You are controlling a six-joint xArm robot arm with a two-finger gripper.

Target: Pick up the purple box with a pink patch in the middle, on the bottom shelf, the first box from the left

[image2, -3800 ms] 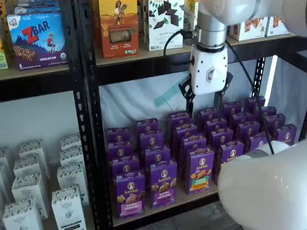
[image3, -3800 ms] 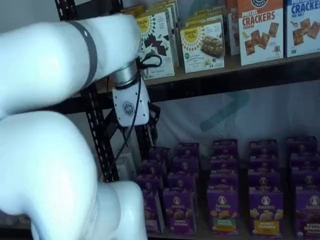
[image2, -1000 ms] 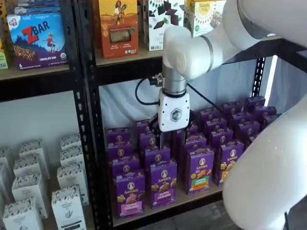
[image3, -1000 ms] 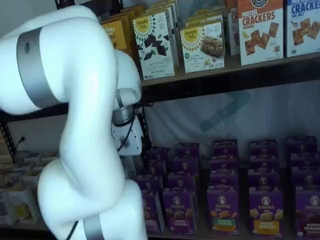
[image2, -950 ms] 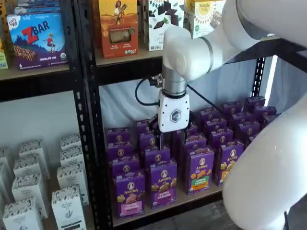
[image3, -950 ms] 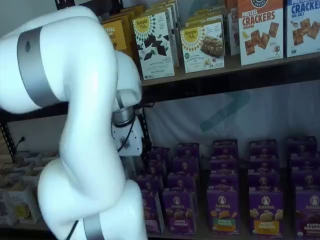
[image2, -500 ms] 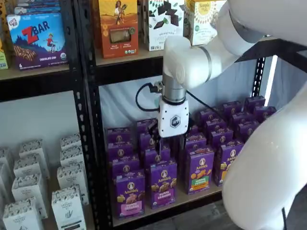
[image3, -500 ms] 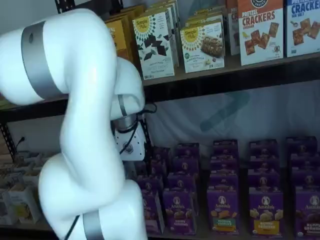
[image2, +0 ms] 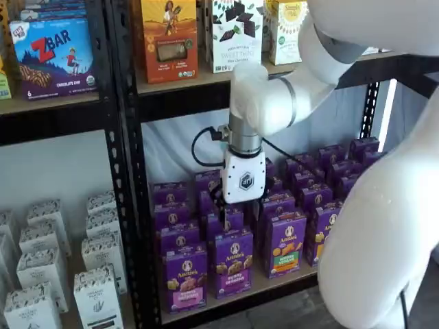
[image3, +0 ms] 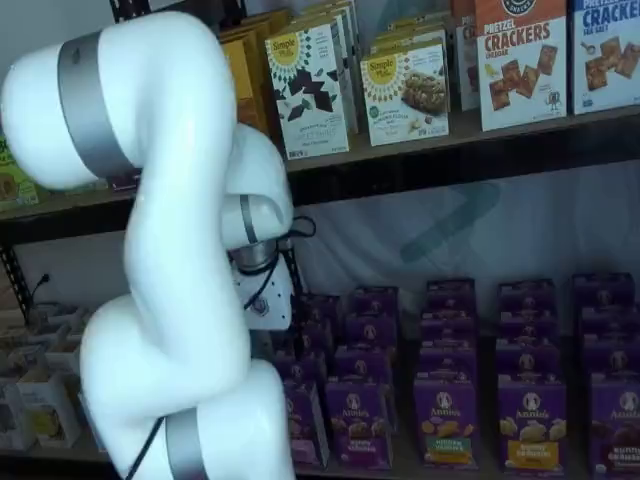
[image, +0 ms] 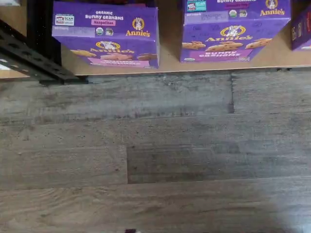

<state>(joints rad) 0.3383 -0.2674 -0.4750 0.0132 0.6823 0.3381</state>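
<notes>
The purple box (image2: 185,277) stands upright at the front left corner of the bottom shelf (image2: 274,286), its pink patch (image2: 186,296) across the lower front. In the wrist view the same purple box (image: 106,34) shows from above at the edge of the tan bottom shelf (image: 170,54), with its pink patch (image: 116,62) facing the floor side. My gripper (image2: 239,209) hangs fingers down over the second column of boxes, behind and to the right of the purple box. It is above the box tops, open, and holds nothing.
Beside the purple box stand purple boxes with a magenta-pink label (image2: 233,264) and a green label (image2: 285,243), with several more rows behind. A black upright (image2: 130,205) borders the box's left side. White boxes (image2: 96,295) fill the left bay. Grey wood floor (image: 155,145) lies below.
The gripper has sunk lower and drifted slightly left toward the box tops. Nothing was taken hold of, and the boxes have not moved.
</notes>
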